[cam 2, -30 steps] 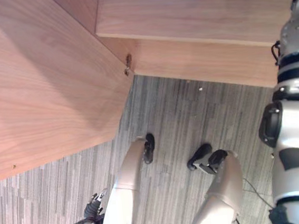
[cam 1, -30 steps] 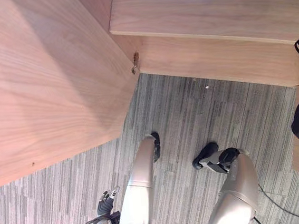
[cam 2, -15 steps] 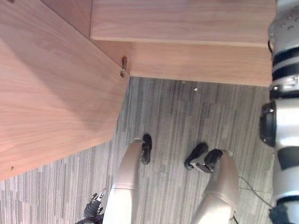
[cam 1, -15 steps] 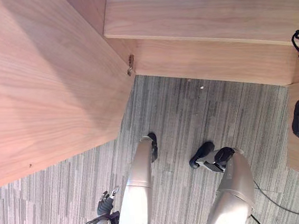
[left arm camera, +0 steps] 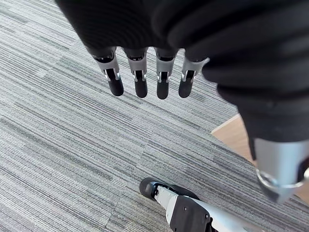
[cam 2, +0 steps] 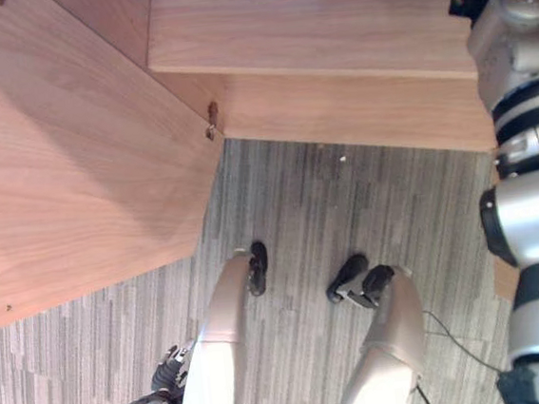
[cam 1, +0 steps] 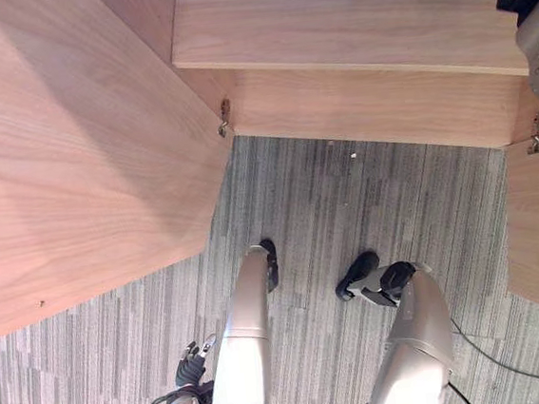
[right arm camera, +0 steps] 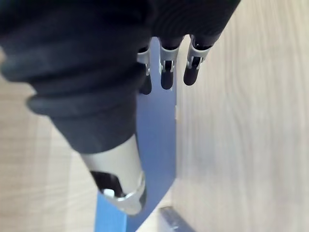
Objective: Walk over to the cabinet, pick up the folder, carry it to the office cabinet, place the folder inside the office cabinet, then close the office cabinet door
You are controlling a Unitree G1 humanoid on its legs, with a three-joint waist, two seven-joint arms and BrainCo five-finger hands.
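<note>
The right hand hovers with fingers straight, gripping nothing, its tips over the blue folder, which lies on wood at the far right of the cabinet shelf. Over the last second the right arm has reached farther in. The folder looks delivered, so what remains is probably swinging the open door, on the left, shut. The left hand hangs relaxed above the carpet.

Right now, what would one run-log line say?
left hand: open, over carpet | right hand: open, by blue folder | cabinet door: open
</note>
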